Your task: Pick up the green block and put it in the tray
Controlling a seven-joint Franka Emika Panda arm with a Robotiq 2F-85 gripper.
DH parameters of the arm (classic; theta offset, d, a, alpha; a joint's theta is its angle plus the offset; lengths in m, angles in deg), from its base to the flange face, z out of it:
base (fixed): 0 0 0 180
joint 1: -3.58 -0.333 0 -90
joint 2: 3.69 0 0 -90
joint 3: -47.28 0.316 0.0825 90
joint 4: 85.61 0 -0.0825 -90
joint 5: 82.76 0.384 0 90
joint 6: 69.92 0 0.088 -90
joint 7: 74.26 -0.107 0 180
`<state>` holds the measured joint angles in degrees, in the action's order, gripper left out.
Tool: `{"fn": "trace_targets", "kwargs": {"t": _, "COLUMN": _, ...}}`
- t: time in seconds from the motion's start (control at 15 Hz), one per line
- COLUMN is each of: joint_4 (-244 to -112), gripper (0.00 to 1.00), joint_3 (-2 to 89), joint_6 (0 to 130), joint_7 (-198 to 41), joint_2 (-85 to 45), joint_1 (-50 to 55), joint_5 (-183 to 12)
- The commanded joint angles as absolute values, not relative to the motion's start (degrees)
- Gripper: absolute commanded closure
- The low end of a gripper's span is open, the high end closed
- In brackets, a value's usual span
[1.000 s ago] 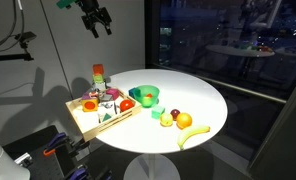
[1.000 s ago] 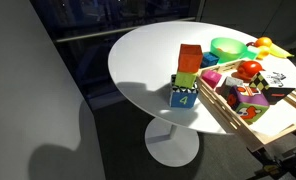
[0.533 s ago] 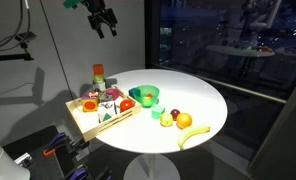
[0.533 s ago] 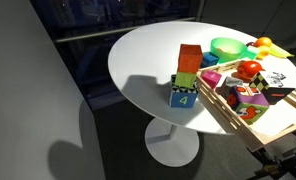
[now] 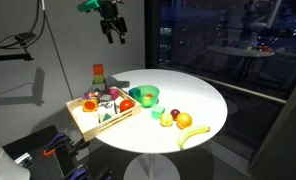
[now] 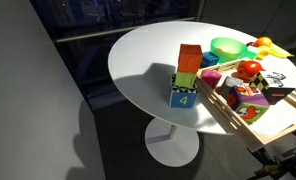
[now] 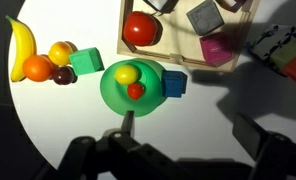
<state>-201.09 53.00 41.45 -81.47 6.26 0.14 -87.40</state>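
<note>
I take this for an office-like room: a round white pedestal table (image 5: 200, 95) beside a dark floor-to-ceiling window (image 5: 223, 40) at frame right.

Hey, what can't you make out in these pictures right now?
Green block: plain in the wrist view, but in an exterior view only partly in sight beside the green bowl.
Tray: cut off by the right edge there, by the top edge in the wrist view.
Claw: small in an exterior view.

Well beneath the dark, matt-looking pincer (image 5: 116, 33), the white worktop (image 7: 58, 115) reads smooth with a soft sheen. The tray (image 7: 122, 30) shows pale bare wood. The green block (image 7: 86, 62) looks matt, and the green bowl (image 7: 112, 92) looks like glossy plastic.
</note>
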Motion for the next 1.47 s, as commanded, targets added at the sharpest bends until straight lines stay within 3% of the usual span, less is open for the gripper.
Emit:
{"fn": "trace_targets", "kwargs": {"t": 0.0, "joint_4": -196.6, "gripper": 0.00, "joint_3": 51.5, "joint_6": 38.3, "joint_7": -84.4, "joint_2": 2.2, "joint_1": 1.5, "joint_5": -86.6}}
{"fn": "trace_targets", "kwargs": {"t": 1.4, "joint_4": -183.7, "gripper": 0.00, "joint_3": 42.8, "joint_6": 35.6, "joint_7": -87.9, "joint_2": -19.3, "joint_1": 5.8, "joint_5": -89.0}}
